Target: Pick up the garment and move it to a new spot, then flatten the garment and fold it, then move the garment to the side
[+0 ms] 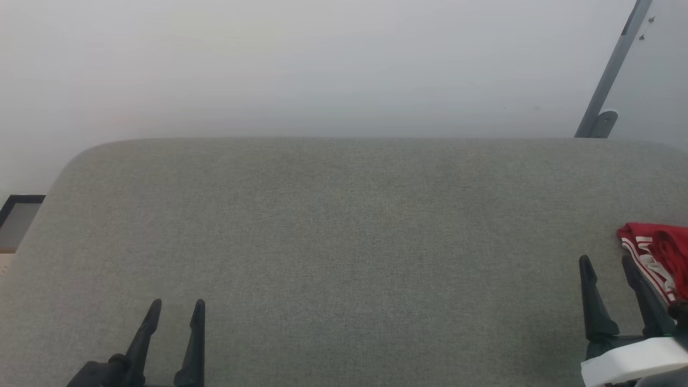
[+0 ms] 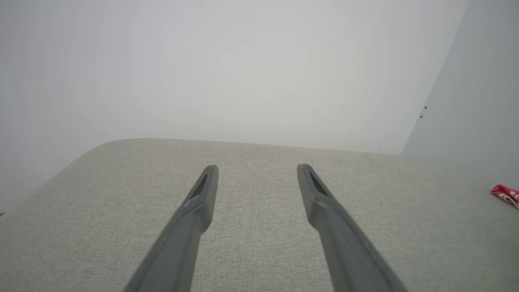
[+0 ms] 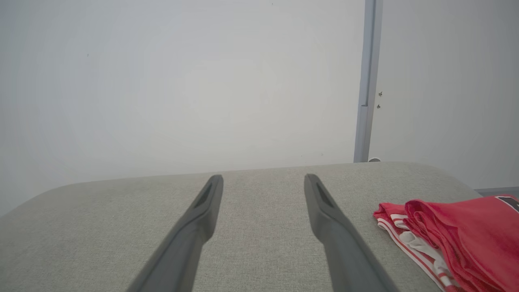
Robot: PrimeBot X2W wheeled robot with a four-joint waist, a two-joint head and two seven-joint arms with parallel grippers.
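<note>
At the far right edge of the grey fabric-covered bench [image 1: 344,226] lies the garment [image 1: 661,247], a crumpled heap of bright red cloth with red-and-white striped trim showing along its near side. It runs out past the right border of the head view, so I cannot see how far it spreads. In the right wrist view the red fabric is bunched in soft folds, with a white layer tucked under them beside the striped edge and a small dark patch at its far corner.

The right claw [image 1: 606,260] hangs just beside the garment, its two dark fingers spread wide apart with nothing between them. The finger nearer the cloth overlaps the striped trim from the head camera's angle, but whether it touches I cannot tell; from the wrist, the cloth sits off to the right of both fingers, with bare bench between.

The left claw [image 1: 178,303] is well apart from all that, low on the left over bare bench, fingers likewise released and gripping nothing.

Behind the bench stands a plain pale wall [image 1: 322,64], with a grey metal post [image 1: 610,75] leaning up at the right.
</note>
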